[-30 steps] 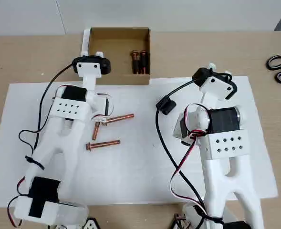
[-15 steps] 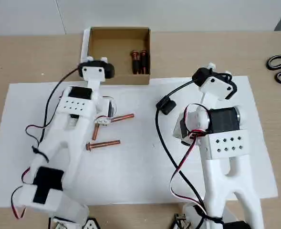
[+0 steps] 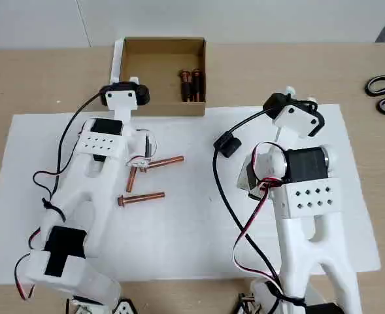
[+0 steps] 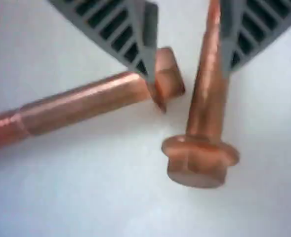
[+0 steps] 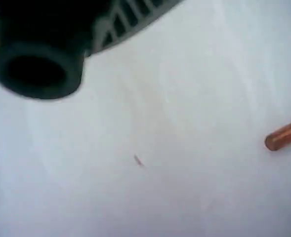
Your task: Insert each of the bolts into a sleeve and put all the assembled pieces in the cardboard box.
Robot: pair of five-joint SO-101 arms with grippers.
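Left gripper (image 4: 189,84) open astride a bolt (image 4: 204,143), near the cardboard box (image 3: 154,72).
A white sheet (image 3: 192,242) reaches the box's near wall, with both arms over it. The right arm's (image 3: 303,190) grip holds a black tube. Two assembled pieces (image 3: 191,85) lie inside the box.

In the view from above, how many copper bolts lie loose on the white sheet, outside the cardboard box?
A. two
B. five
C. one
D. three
D: three lie on the white sheet: the slanted bolt, the steep bolt and the level bolt below them. The assembled pieces inside the cardboard box do not count.
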